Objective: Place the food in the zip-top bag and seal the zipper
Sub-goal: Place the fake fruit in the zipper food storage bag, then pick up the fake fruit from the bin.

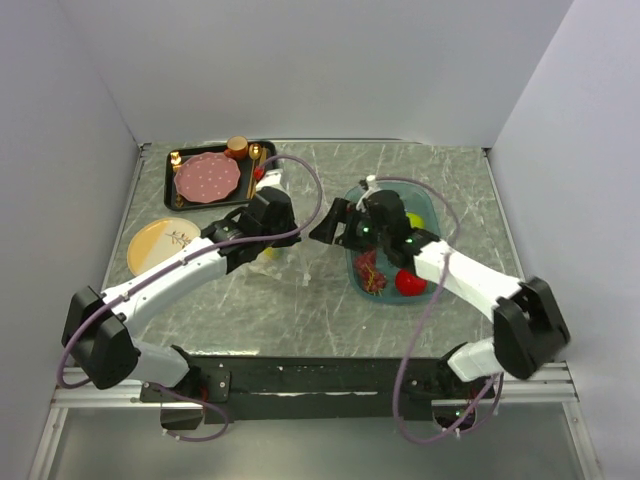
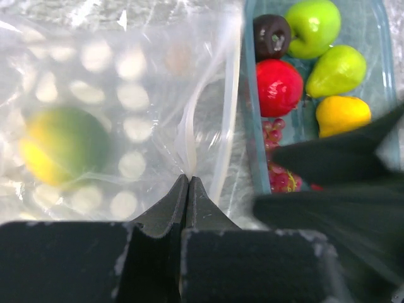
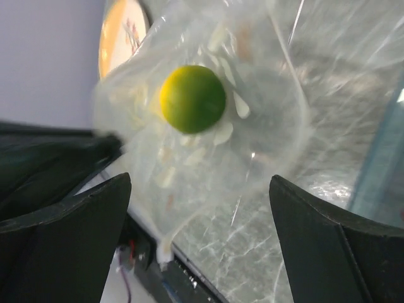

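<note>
The clear zip-top bag (image 2: 113, 95) is held up with a yellow-green ball (image 2: 60, 145) inside it. My left gripper (image 2: 188, 180) is shut on the bag's white zipper strip (image 2: 186, 142). In the top view the left gripper (image 1: 272, 232) and the bag (image 1: 290, 255) sit left of the teal tray (image 1: 352, 262). My right gripper (image 3: 199, 183) is open and empty at the bag's mouth, facing the ball (image 3: 192, 98). In the tray lie a dark brown ball (image 2: 271, 36), green fruits (image 2: 312, 25), a red ball (image 2: 278, 87), a yellow-orange fruit (image 2: 341, 113) and a dark red bunch (image 2: 278, 173).
A black tray (image 1: 170, 185) at the back left holds a pink dotted plate (image 1: 207, 177) and an orange cup (image 1: 237, 147). A yellow plate (image 1: 162, 245) lies in front of it. White walls enclose the marbled table on three sides.
</note>
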`<move>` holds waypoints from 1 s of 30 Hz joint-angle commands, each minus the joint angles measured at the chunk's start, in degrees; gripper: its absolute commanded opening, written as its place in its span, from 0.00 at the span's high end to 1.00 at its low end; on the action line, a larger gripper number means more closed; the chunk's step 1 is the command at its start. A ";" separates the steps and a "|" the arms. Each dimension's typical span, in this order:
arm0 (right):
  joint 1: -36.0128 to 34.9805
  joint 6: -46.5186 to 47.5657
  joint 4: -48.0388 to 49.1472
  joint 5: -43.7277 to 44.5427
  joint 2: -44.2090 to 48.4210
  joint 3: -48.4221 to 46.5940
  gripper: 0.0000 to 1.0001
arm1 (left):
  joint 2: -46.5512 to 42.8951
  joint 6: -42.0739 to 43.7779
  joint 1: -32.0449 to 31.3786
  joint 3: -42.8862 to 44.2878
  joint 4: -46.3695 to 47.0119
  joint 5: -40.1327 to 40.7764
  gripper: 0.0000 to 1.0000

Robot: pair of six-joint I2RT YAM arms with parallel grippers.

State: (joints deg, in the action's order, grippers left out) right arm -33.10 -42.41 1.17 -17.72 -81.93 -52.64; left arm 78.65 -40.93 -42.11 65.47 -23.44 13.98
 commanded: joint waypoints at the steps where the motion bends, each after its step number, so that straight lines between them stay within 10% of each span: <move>1: 1.72 4.53 -6.60 10.76 8.62 -0.09 0.03 | -0.61 0.76 -0.08 1.59 -0.38 2.46 0.99; 8: 8.14 8.75 -18.65 18.85 7.14 0.44 0.01 | 0.71 0.41 0.01 1.06 0.06 1.93 0.99; 23: 12.98 11.39 -13.21 14.73 -14.83 -9.93 0.01 | 0.98 0.41 0.01 2.12 -0.02 0.61 0.99; 30: 13.06 10.68 -11.98 15.42 -15.63 -9.50 0.16 | 0.71 -0.03 0.01 1.50 0.59 0.35 0.99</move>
State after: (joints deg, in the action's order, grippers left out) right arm -20.40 -31.62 -13.85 -3.16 -98.41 -60.88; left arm 79.68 -41.15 -42.09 65.49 -24.58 14.85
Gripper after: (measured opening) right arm 0.853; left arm 0.013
